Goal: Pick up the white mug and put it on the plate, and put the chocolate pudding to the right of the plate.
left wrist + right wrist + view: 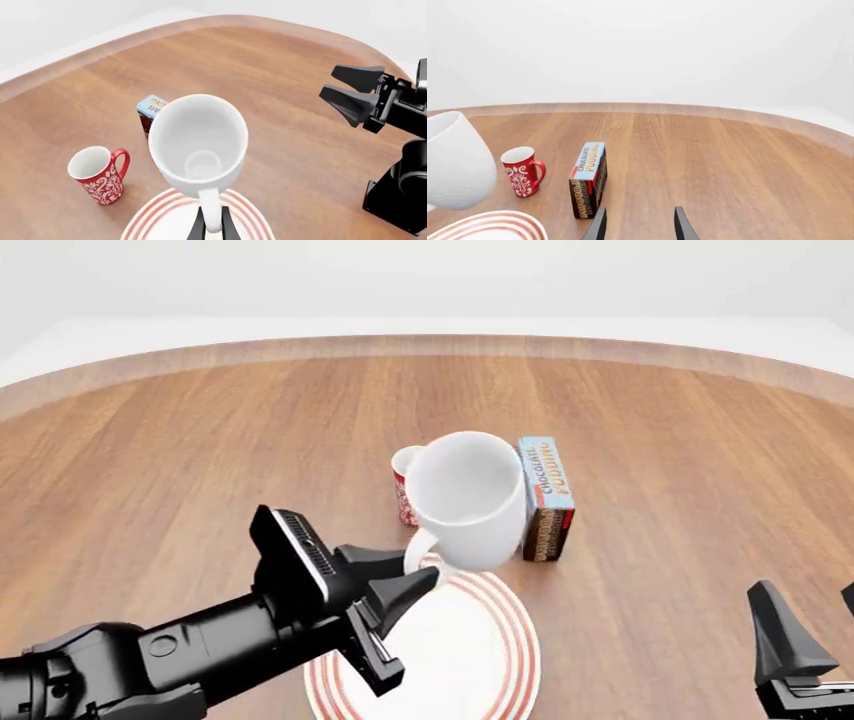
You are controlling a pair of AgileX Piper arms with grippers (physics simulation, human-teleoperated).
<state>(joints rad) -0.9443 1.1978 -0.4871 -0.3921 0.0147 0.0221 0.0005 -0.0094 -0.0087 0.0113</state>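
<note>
My left gripper (416, 575) is shut on the handle of the white mug (467, 498) and holds it tilted in the air above the far edge of the plate (497, 660). In the left wrist view the mug (198, 142) opens toward the camera, and its handle sits between the fingers (229, 227) over the plate (150, 225). The chocolate pudding (545, 498) stands upright on the table just beyond the plate, to the right of the mug. My right gripper (811, 615) is open and empty at the near right, and the pudding (588, 180) stands ahead of it.
A red mug with a white pattern (402, 480) stands behind the white mug, left of the pudding; it also shows in the left wrist view (99, 172) and the right wrist view (522, 171). The round wooden table's far rim (427, 345) curves across the back.
</note>
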